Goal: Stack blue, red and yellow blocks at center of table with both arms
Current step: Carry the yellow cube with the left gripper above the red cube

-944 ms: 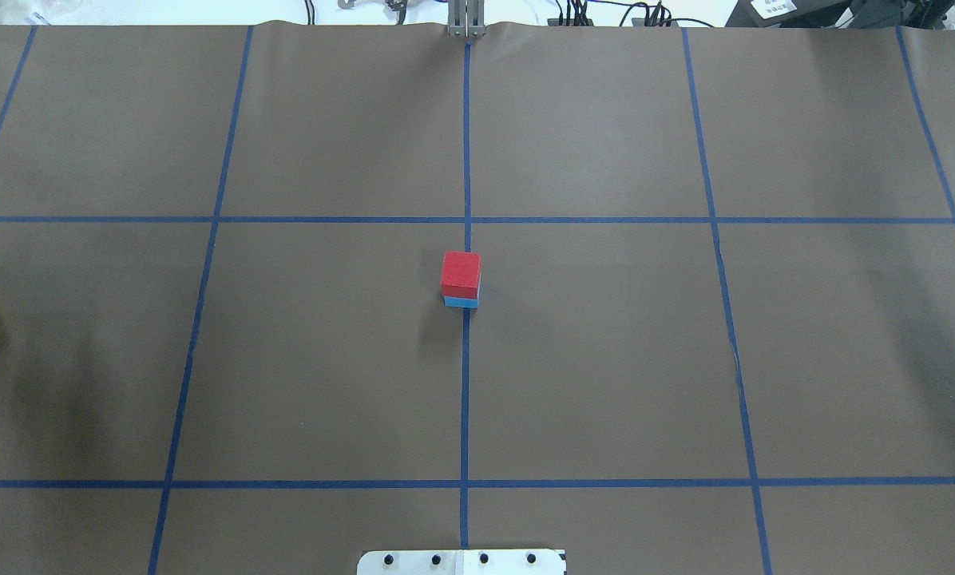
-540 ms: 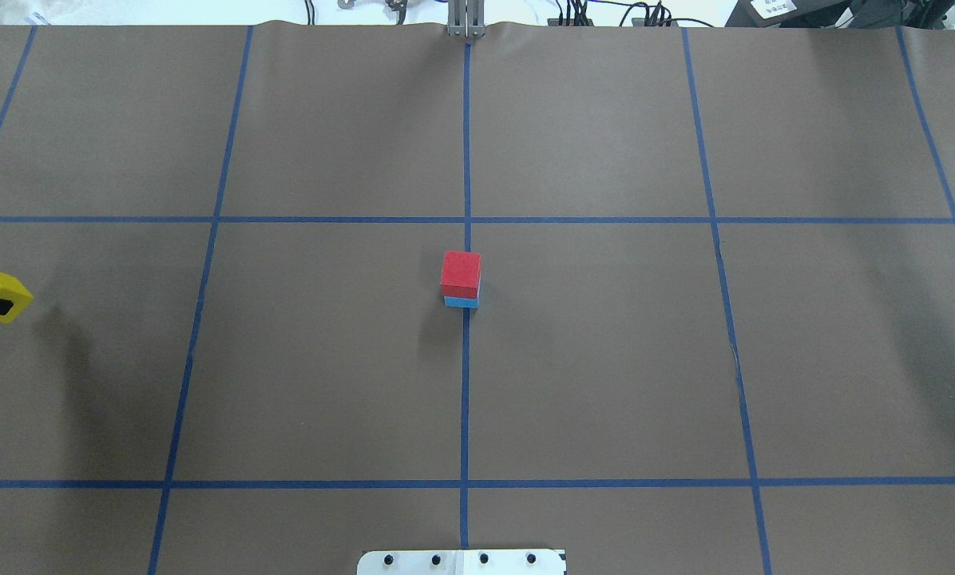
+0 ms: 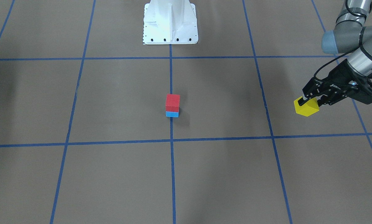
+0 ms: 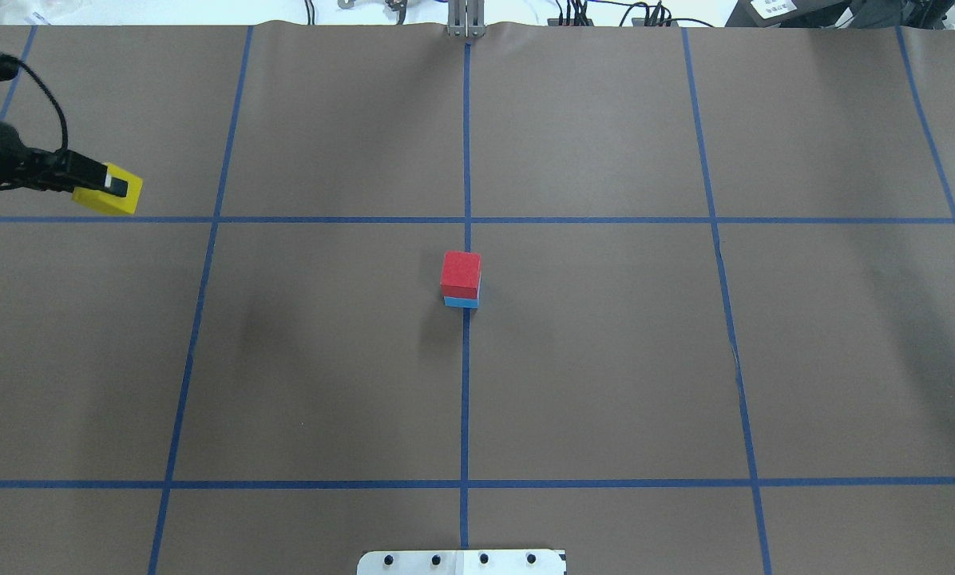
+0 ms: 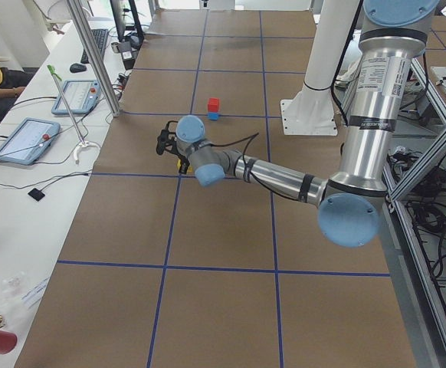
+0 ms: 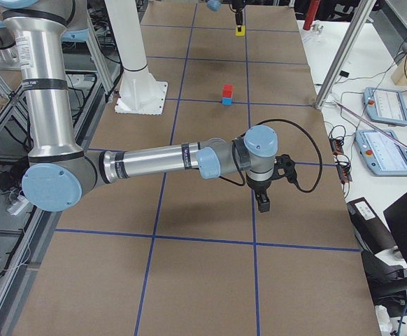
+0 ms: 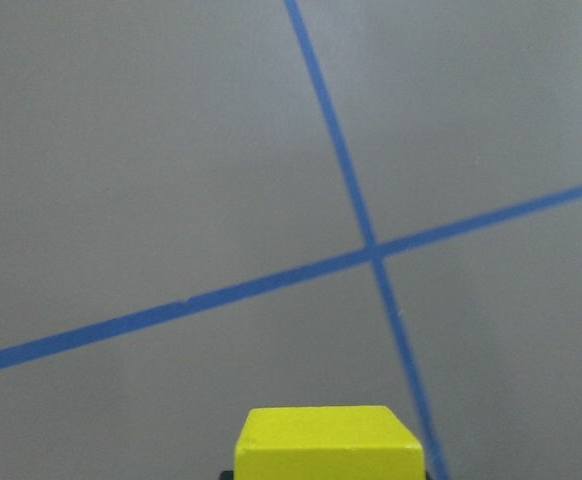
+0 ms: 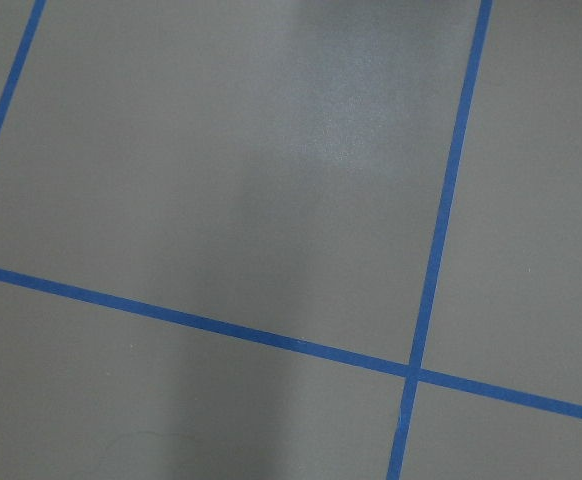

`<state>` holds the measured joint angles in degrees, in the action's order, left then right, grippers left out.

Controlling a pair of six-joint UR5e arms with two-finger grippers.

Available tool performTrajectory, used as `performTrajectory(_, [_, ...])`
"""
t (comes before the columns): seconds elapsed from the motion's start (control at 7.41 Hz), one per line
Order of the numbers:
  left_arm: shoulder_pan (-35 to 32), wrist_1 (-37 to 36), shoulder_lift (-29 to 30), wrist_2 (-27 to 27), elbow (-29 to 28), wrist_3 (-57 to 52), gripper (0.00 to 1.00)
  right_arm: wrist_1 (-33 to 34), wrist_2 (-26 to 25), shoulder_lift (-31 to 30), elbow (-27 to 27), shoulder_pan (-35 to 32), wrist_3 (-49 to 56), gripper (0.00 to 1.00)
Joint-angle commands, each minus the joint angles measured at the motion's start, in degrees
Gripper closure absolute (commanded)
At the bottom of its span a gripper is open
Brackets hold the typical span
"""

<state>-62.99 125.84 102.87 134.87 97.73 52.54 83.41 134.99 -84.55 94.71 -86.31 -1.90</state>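
Far to the robot's left above the table (image 3: 80, 93), the left claw (image 3: 309, 100) is clamped on the tilted yellow block (image 3: 305, 109); a skewed release may topple the centred red block (image 3: 172, 102) off the blue block (image 3: 172, 114); right claw (image 6: 262, 203) state cannot be told.

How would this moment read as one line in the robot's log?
left claw: shut on yellow block | stack: red block on blue block, table center | right claw: grip state unclear
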Motion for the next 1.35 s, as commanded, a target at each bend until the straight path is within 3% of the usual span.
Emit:
performTrajectory(0.0, [5.4, -22.0, 14.1, -5.2, 5.1, 4.3, 1.00, 0.0, 0.1, 0.0, -0.3, 0.0, 0.0, 0.00])
performTrajectory(0.4, [21.3, -42.3, 33.5, -21.9, 3.0, 13.1, 1.00, 0.0, 0.1, 0.0, -0.5, 0.0, 0.0, 0.00])
performTrajectory(0.81, [28.2, -42.7, 42.0, -28.6, -6.8, 16.0, 1.00, 0.0, 0.1, 0.0, -0.5, 0.0, 0.0, 0.00])
performTrajectory(1.21, [30.6, -39.9, 41.9, -29.7, -11.0, 15.2, 1.00, 0.1, 0.1, 0.0, -0.4, 0.0, 0.0, 0.00])
